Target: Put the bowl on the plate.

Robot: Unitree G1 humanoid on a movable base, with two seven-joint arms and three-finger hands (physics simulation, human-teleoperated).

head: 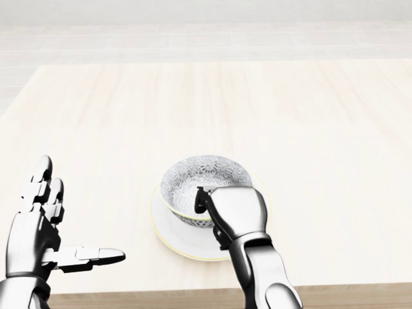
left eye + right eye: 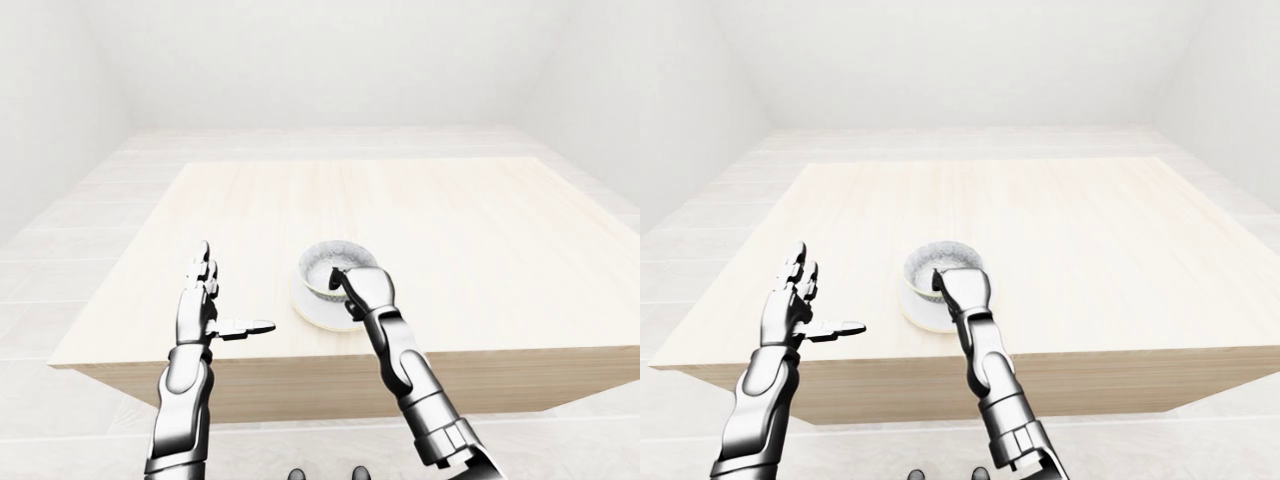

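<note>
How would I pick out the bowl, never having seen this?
On the pale wooden table, near its bottom edge in the head view, lies a white plate. The bowl sits on it, gripped by the right hand; its patterned inside sets it apart from the plain plate.
</note>
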